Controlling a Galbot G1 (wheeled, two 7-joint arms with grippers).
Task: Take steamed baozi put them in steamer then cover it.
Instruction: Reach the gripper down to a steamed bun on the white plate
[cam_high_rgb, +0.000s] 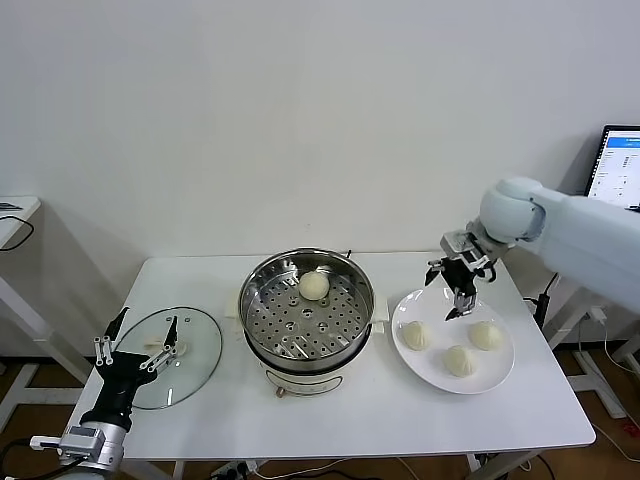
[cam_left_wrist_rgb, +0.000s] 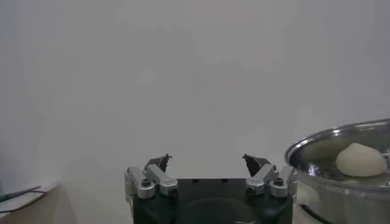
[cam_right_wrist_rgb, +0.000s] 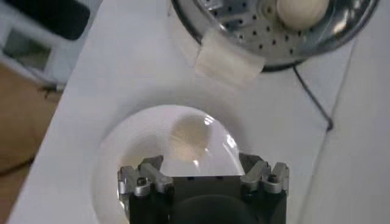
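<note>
Flat white plate (cam_high_rgb: 500, 372) under my wide-open, empty right gripper (cam_high_rgb: 459, 290): I should descend centred on one creamy-white pleated bun (cam_high_rgb: 486, 335), close softly; left gripper (cam_high_rgb: 138, 350) idles open by table edge.

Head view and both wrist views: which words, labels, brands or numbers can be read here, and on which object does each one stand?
No text can be read.
Monitor screen at the right edge: blue and white lines, too small to read.
Shiny round stainless-steel steamer, white round plate, clear round glass lid: no lettering visible.
</note>
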